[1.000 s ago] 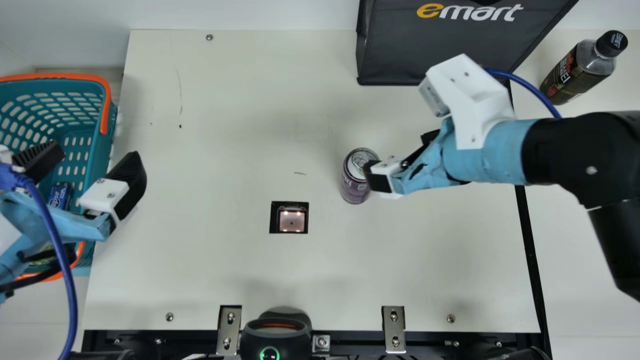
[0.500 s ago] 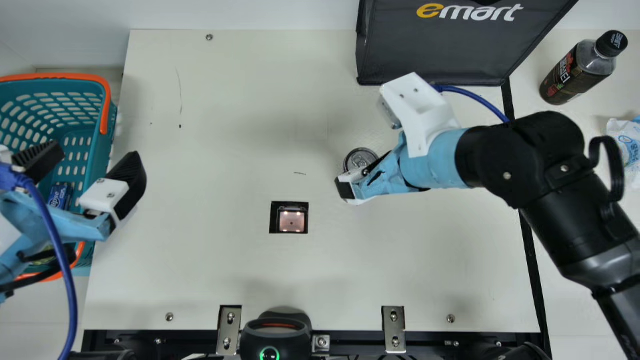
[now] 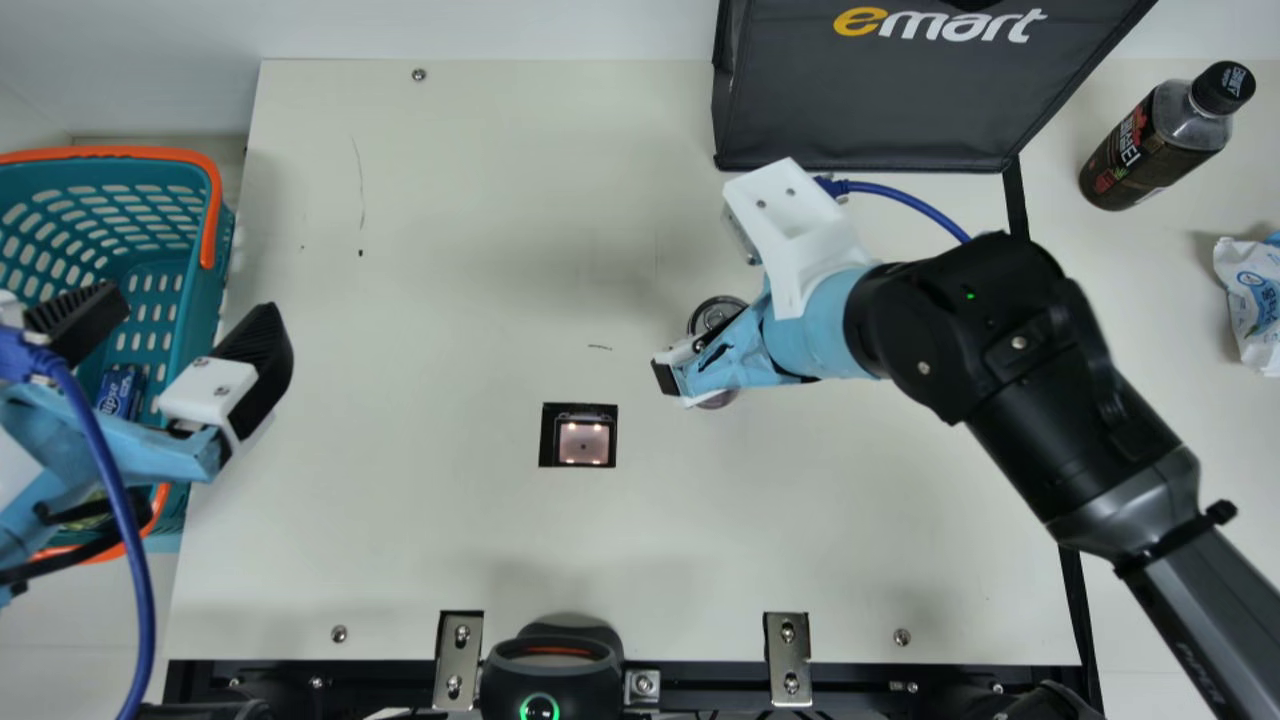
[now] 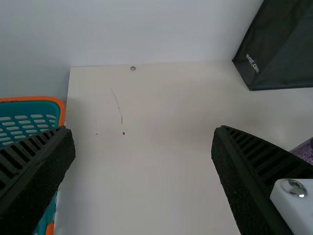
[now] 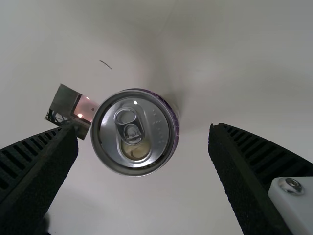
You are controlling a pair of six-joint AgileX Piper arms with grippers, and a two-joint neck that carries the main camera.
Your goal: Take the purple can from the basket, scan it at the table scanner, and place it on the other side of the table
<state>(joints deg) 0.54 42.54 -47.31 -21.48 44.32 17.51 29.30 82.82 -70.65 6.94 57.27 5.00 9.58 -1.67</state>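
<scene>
In the main view, my right gripper (image 3: 672, 370) is over the purple can (image 3: 712, 311), covering much of it. The right wrist view shows the can (image 5: 135, 132) upright on the table, between the spread fingers of my right gripper (image 5: 143, 147), with a gap at each side. My left gripper (image 3: 185, 325) stands open near the rim of the basket (image 3: 212, 215). In the left wrist view, my left gripper (image 4: 144, 147) has nothing between its fingers, and a bit of the can (image 4: 305, 152) shows. The table scanner (image 3: 583, 442) is lit, left of the can.
A black bag (image 3: 880, 100) stands at the back of the table (image 3: 450, 250). A dark bottle (image 3: 1150, 145) and a white packet (image 3: 1255, 300) lie off to the right. At the front edge sits a black device (image 3: 550, 670). The basket holds a blue package (image 3: 120, 390).
My right arm has moved left, bringing its gripper from beside the can to over it. The can has not visibly moved. My left arm stays as it was.
</scene>
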